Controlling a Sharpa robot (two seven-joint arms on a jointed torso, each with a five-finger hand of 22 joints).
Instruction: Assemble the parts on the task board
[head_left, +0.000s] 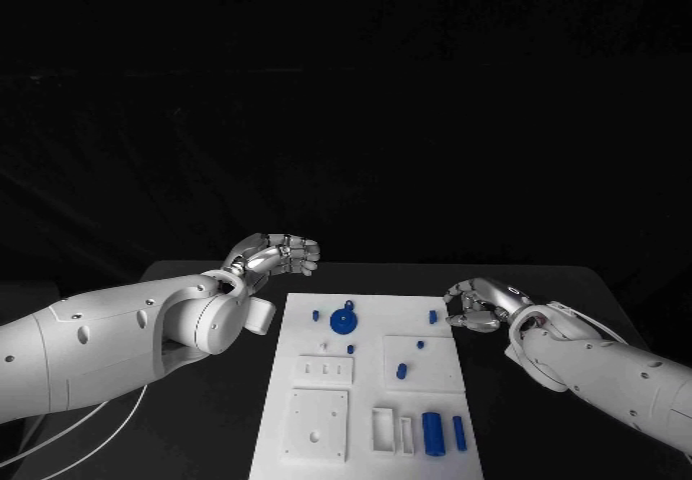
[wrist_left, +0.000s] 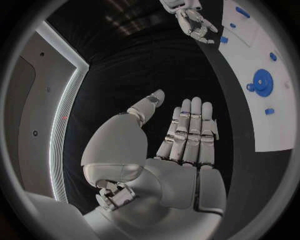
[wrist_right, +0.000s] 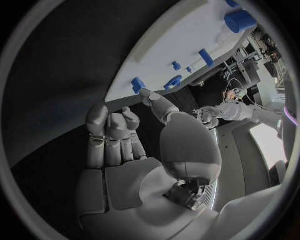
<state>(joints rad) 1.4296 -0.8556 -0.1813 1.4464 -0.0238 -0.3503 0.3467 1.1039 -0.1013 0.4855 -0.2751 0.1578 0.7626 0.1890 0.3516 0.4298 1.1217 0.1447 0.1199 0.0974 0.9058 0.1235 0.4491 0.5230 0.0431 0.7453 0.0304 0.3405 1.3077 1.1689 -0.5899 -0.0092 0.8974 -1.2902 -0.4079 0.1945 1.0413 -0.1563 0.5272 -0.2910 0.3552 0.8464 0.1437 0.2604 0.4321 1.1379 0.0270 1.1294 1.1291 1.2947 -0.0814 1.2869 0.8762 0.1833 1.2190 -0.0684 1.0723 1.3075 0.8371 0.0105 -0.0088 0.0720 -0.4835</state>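
The task board (head_left: 368, 400) lies lengthwise between the two arms on the black counter (head_left: 548, 285), its long axis running away from the robot. The right hand (head_left: 480, 303) is down low just beside the board's far right corner, empty, fingers loosely apart and bent. The nearest part to it is the small blue peg (head_left: 433, 316) at that corner, on its board side. The left hand (head_left: 277, 254) hangs off the far left corner, also empty with fingers apart, so the right hand looks better placed to reach.
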